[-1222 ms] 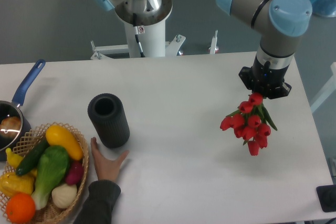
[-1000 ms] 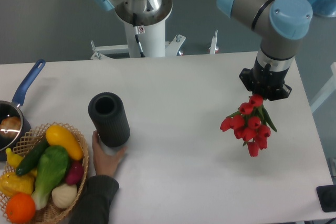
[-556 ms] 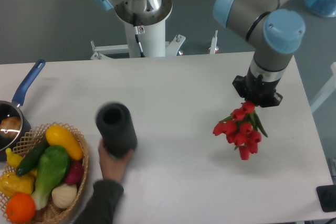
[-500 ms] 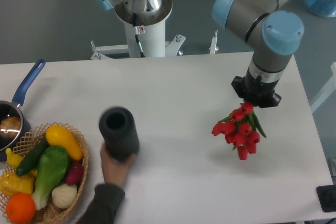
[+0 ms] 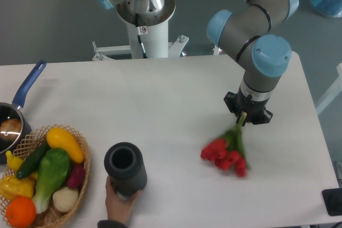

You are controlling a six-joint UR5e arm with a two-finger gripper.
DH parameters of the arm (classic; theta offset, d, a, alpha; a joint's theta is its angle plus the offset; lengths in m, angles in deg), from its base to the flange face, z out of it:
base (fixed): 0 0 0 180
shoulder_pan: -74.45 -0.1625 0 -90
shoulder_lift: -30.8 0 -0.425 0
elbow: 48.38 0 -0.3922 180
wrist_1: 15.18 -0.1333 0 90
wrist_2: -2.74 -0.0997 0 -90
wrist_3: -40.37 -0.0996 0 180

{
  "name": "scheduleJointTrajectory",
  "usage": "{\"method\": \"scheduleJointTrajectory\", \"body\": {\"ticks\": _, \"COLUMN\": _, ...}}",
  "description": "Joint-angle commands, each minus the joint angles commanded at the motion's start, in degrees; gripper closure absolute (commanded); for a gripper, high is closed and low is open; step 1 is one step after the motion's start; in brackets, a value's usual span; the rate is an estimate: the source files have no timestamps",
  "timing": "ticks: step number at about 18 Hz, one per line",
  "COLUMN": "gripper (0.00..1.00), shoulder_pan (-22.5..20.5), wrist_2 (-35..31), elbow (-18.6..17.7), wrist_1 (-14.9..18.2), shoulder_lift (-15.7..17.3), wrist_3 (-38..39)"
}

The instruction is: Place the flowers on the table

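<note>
The flowers (image 5: 224, 153), a small bunch of red tulip buds with green stems, lean down to the lower left, their buds at or just above the white table (image 5: 176, 100) right of centre. My gripper (image 5: 247, 116) is directly above the stem ends and has let go of the stems. The fingers are mostly hidden under the wrist.
A person's hand (image 5: 120, 201) holds a dark ribbed cylindrical vase (image 5: 125, 167) at the front left. A wicker basket of vegetables (image 5: 45, 174) stands at the front left corner. A blue-handled pan (image 5: 16, 110) sits at the left edge. A second arm's base (image 5: 144, 9) stands behind the table.
My gripper moved left and down with the flowers, so the buds now lie low near the table. The hand slid the dark vase toward the front edge.
</note>
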Motion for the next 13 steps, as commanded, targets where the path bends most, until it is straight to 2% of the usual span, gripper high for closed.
{"method": "scheduleJointTrajectory", "body": {"ticks": 6, "gripper": 0.0, "shoulder_pan": -1.49, "wrist_2": 0.09, "elbow": 0.35, "wrist_1": -5.19, "shoulder_lift": 0.09, "wrist_3": -0.44}}
{"method": "scheduleJointTrajectory", "body": {"ticks": 13, "gripper": 0.0, "shoulder_pan": -3.96, "wrist_2": 2.55, "elbow": 1.23, "wrist_1": -5.72, "shoulder_lift": 0.0, "wrist_3": -0.62}}
